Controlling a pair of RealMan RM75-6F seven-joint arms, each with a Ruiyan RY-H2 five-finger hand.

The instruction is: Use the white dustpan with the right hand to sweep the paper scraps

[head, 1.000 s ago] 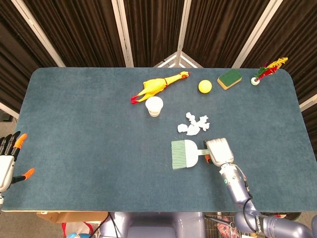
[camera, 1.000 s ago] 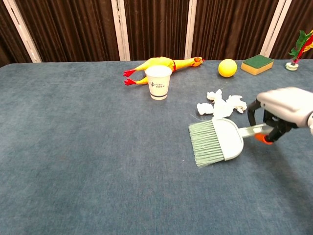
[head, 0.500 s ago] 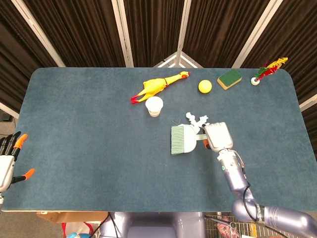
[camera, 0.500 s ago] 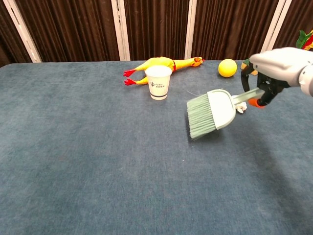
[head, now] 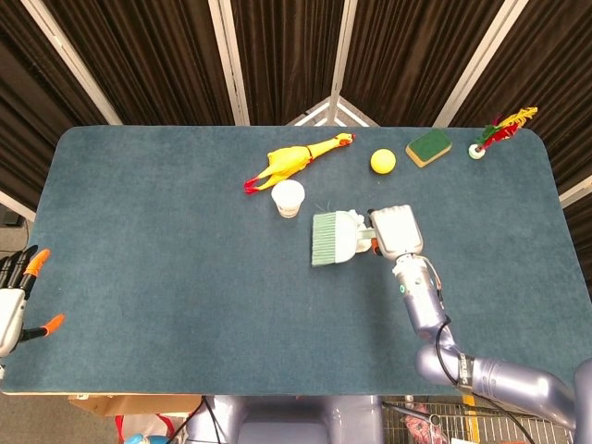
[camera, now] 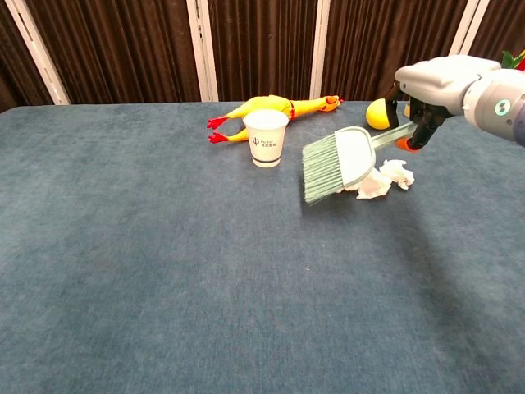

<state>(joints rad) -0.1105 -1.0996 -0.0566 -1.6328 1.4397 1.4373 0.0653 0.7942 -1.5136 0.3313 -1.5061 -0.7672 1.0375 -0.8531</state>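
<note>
Dark brown curtains with pale uprights behind; blue carpeted table [head: 166, 231] in front. Toward the far edge, a yellow rubber chicken [head: 294, 161] lying on its side, a white paper cup [head: 289, 198] standing just near of it, then to the right a yellow ball [head: 383, 161], a green-and-yellow sponge [head: 428, 147] and a small feathered toy [head: 498, 133] at the far right corner.

Right of the cup, the white dustpan [camera: 338, 163] with its green bristle edge, lifted off the table and tilted, bristles pointing left and down. Clamped at the handle by the right hand [camera: 433, 86], fingers wrapped around it. Paper scraps [camera: 381, 178] lying on the table just below and right of the pan in the chest view; hidden under pan and hand in the head view.

Left hand [head: 17, 294] at the near left edge of the table, well apart from everything, fingers spread and holding nothing.
</note>
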